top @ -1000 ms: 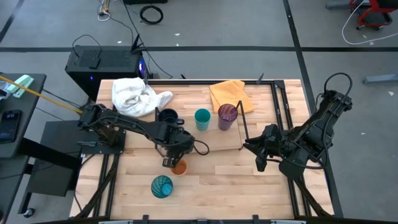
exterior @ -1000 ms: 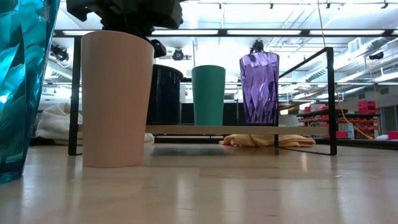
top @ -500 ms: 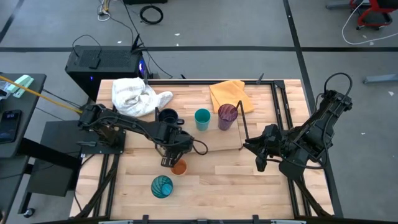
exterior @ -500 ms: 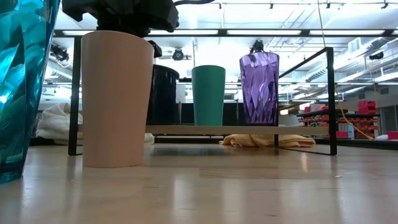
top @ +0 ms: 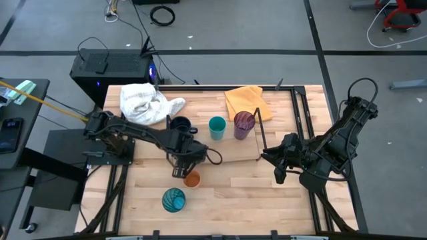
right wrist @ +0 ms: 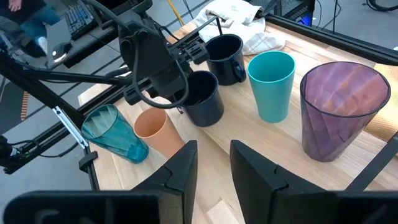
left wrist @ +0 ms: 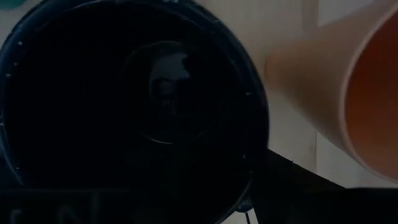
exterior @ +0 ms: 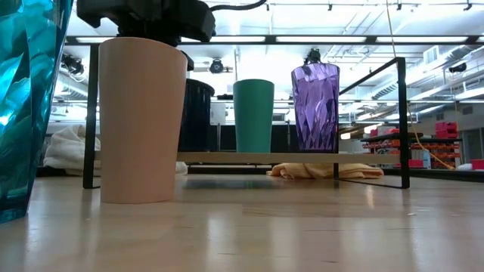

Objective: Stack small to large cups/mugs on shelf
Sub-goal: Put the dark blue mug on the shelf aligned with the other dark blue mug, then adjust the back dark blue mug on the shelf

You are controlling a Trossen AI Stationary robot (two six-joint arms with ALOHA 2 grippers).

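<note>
One big light-wood tabletop (top: 267, 193) carries everything. On it sits the low light-wood shelf board with thin black wire rails at both ends (top: 230, 150), towards the back and centre.

Left arm reaches in over the shelf's left part. The left gripper (top: 183, 160) is right on top of a dark navy handled mug (right wrist: 202, 96), and its wrist view is filled by the mug's dark inside. Can't tell whether the fingers are clamped on the rim or loose. That mug is at the shelf's front-left area, just behind the orange cup.

Right arm waits at the table's right side, just off the shelf's right rail. The right gripper (right wrist: 211, 165) has a narrow gap between its fingers and nothing in it.

Crumpled white cloth (top: 148, 101) lies at back left and a folded yellow cloth (top: 245, 101) at back centre, both behind the shelf.

Cups, big to small:
- faceted purple tumbler (top: 243, 124) - upright on the shelf, right part
- patterned teal tumbler (top: 173, 199) - upright on the bare table, front left, well off the shelf
- second dark navy handled mug (top: 180, 125) - on the shelf, left rear (handle to the right in the high view)
- small plain teal cup (top: 217, 127) - on the shelf between that mug and the purple tumbler
- small orange cup (top: 192, 179) - upright on the table just in front of the shelf, near the left gripper
</note>
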